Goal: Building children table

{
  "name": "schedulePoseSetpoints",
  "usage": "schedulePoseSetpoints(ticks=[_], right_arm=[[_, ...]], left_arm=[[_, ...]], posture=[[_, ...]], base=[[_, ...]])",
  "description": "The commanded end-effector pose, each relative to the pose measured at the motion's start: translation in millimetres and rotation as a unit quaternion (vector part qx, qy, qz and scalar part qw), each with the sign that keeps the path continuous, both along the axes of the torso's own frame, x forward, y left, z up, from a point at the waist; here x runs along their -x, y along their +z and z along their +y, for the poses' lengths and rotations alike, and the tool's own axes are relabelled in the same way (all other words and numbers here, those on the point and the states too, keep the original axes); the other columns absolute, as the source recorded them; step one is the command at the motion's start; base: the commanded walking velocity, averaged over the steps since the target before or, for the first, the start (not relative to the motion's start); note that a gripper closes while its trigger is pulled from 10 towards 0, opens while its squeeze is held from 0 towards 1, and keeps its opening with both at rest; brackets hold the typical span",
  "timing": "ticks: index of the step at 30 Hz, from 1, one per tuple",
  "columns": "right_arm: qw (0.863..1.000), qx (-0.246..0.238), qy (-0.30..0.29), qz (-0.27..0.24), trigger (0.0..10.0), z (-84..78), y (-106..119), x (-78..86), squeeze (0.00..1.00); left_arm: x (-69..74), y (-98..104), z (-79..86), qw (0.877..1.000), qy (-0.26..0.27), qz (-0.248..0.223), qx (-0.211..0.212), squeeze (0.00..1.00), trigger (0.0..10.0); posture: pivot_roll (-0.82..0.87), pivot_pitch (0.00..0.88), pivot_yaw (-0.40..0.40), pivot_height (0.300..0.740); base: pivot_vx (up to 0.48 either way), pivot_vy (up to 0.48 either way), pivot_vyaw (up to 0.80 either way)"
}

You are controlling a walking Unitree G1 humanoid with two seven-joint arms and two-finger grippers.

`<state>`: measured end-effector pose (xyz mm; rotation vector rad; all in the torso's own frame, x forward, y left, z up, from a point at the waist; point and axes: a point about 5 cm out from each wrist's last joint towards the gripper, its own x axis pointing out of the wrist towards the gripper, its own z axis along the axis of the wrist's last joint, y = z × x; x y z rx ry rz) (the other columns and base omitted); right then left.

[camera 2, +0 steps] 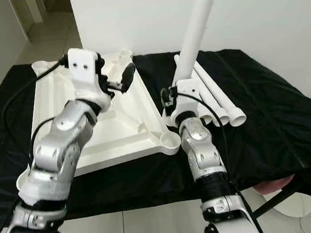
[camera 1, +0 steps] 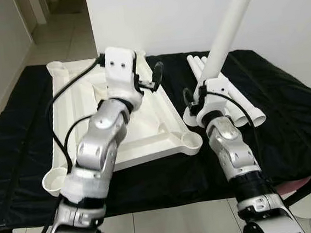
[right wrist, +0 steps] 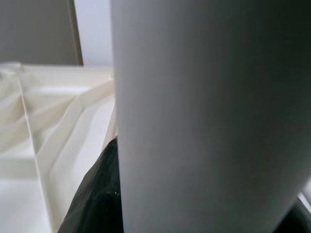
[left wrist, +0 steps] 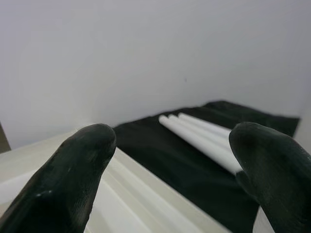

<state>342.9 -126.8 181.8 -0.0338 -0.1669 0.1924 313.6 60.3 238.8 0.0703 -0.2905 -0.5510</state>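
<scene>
On the black cloth-covered desk (camera 1: 21, 151) before you lies the upturned white plastic children's tabletop (camera 1: 82, 101), round leg sockets at its corners. Your left tool (camera 1: 154, 78) hovers above the tabletop's right side, its two black fingers (left wrist: 77, 179) spread wide apart with nothing between them. Just right of the tabletop, your right tool (camera 1: 193, 99) is clamped around a long white plastic leg tube (camera 1: 229, 27), held tilted, its top leaning up and to the right against the white wall (camera 1: 168, 16). Three more white leg tubes (camera 1: 236, 100) lie side by side on the cloth beside that tool.
</scene>
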Motion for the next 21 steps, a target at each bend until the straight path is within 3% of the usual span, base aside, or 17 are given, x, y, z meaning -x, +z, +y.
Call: schedulePoseSetpoints(ticks=[1, 5, 12, 21], right_arm=[[1.000, 0.022, 0.015, 0.000, 10.0, -0.5, -2, 4.8, 0.00], [0.999, 0.026, 0.025, 0.001, 10.0, 0.7, -7, 10.0, 0.00], [0.999, 0.015, 0.029, -0.003, 10.0, 2.7, -10, 16.3, 0.00], [0.998, 0.011, 0.063, -0.020, 10.0, 9.1, -12, 24.0, 0.00]], left_arm=[[11.5, -19, -13.6, 0.993, -0.100, 0.003, -0.057, 0.00, 10.0], [15.9, -40, -15.2, 0.992, -0.108, 0.038, -0.062, 0.00, 10.0], [14.5, -47, -15.5, 0.990, -0.113, 0.072, -0.043, 0.00, 10.0], [19.2, -63, -24.0, 0.983, -0.141, 0.079, -0.086, 0.00, 10.0]], posture=[[-0.04, 0.000, -0.037, 0.740], [-0.05, 0.000, -0.024, 0.740], [-0.08, 0.000, -0.007, 0.740], [-0.07, 0.000, 0.018, 0.740]], base=[[0.000, 0.000, 0.00], [0.000, 0.000, 0.00], [0.000, 0.000, 0.00], [0.000, 0.000, 0.00]])
